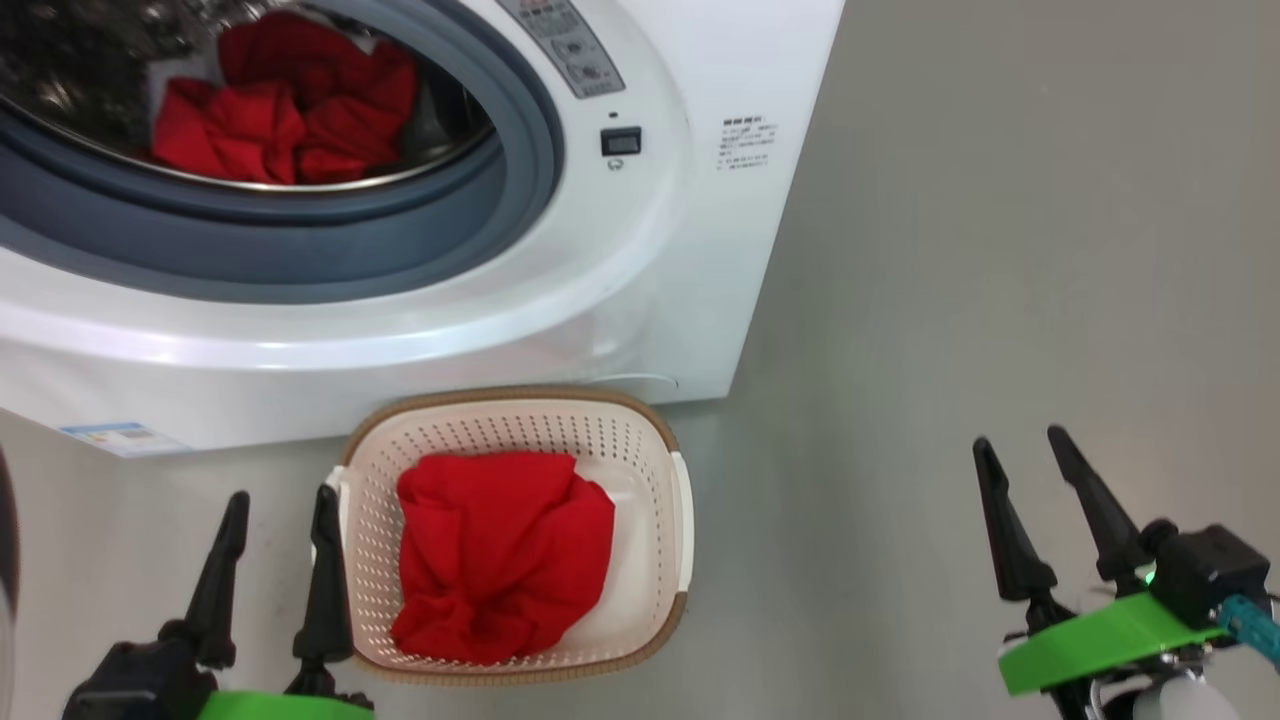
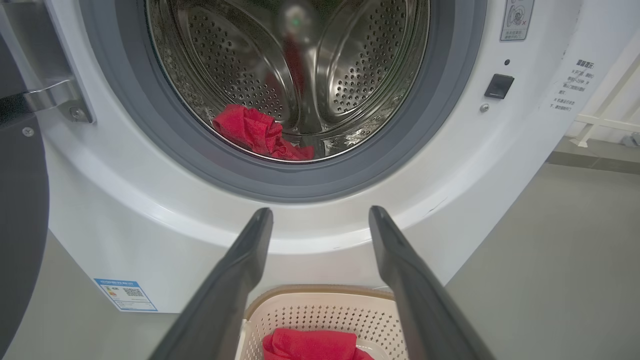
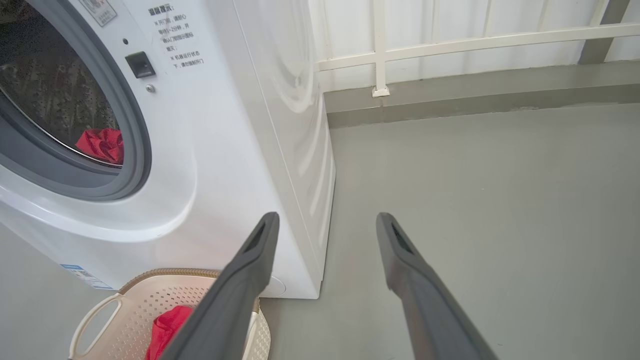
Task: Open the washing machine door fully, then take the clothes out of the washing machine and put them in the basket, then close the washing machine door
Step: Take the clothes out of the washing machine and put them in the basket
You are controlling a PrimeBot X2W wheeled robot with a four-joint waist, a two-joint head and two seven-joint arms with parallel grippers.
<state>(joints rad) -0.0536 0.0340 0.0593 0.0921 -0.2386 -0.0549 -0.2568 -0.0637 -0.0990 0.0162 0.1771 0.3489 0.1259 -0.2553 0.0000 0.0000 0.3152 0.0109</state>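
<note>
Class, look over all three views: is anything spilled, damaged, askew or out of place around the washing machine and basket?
Nothing stands out. The basket sits upright before the washing machine; red clothes lie inside the drum and inside the basket, none on the floor.

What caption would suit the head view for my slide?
Washing machine open, red clothes in the drum and in the basket; left fingers and right fingers open, empty.

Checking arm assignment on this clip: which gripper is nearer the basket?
Left. The left gripper is open right beside the basket, one finger close by its left edge. The right gripper is open well off to its right, above the floor.
</note>
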